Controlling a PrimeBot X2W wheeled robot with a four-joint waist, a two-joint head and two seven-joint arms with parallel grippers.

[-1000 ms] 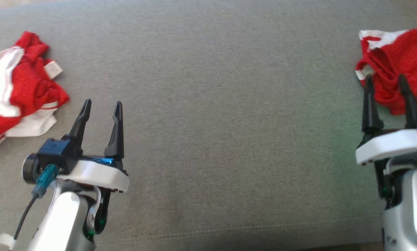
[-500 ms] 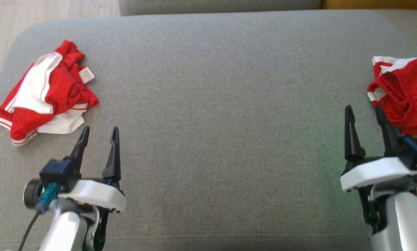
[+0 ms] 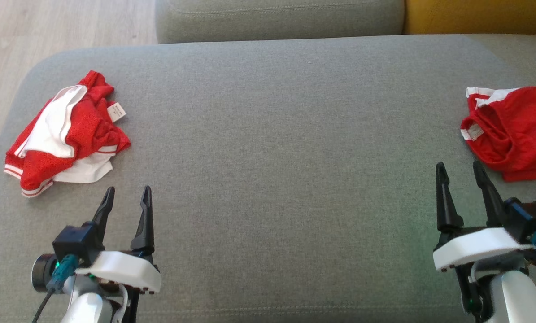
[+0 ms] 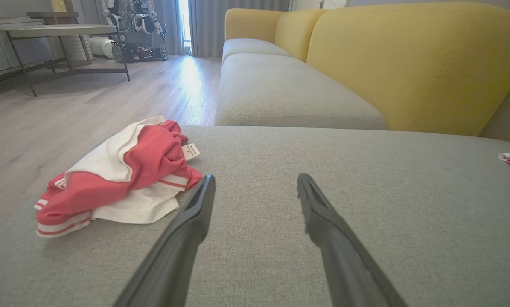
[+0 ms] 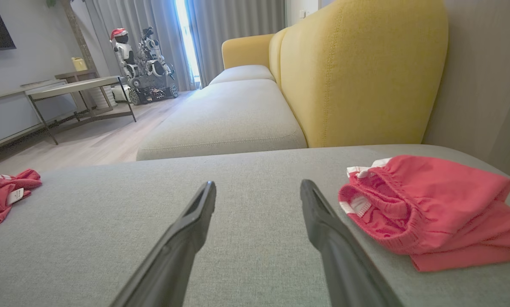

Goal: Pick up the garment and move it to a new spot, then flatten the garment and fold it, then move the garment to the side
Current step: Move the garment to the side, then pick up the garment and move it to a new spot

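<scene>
A crumpled red and white garment (image 3: 70,134) (image 4: 126,175) lies at the far left of the grey cushion (image 3: 272,157), a white label showing at its edge. A second red garment (image 3: 514,132) (image 5: 429,204) with an elastic waistband lies in a compact pile at the far right. My left gripper (image 3: 127,190) (image 4: 255,179) is open just on my side of the left garment, slightly to its right, with nothing between its fingers. Open and empty too, my right gripper (image 3: 458,167) (image 5: 258,185) stands short of the right garment and a little to its left.
The cushion's rounded left edge drops to a wooden floor (image 3: 48,27). Another grey seat (image 3: 276,18) and a yellow backrest (image 3: 474,15) lie beyond. A table (image 4: 62,32) and another robot (image 5: 146,55) stand far off in the room.
The head camera has shifted, bringing the cushion's far edge and the floor into view. Both grippers have drawn back; the right fingers no longer overlap the right garment. Both stay open.
</scene>
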